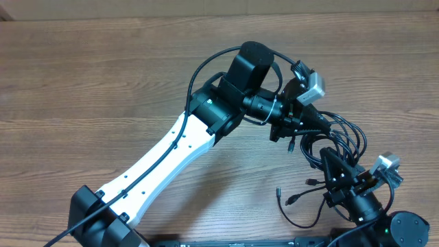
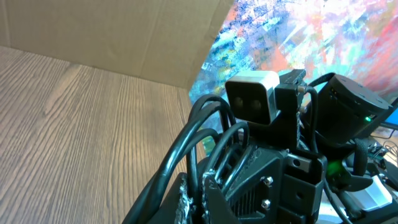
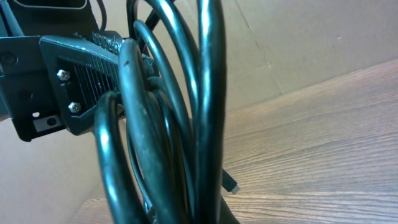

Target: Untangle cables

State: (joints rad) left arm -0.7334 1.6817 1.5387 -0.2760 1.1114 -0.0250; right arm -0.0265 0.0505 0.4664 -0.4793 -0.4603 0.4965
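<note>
Overhead view has the cables (image 1: 336,134) bunched in a knot just beyond the right arm (image 1: 363,202), strung between it and the left arm (image 1: 171,147). A few plug tips (image 1: 291,200) hang loose in the air beside the right arm. Honestly can't tell if the left jaws or right jaws are clamped or just hooked through loops, since the cords bury both in the wrist views. My worry: pull apart from here and the knot cinches tighter instead of opening, or a plug snags on a finger, or a loop slips and the whole bunch drops
</note>
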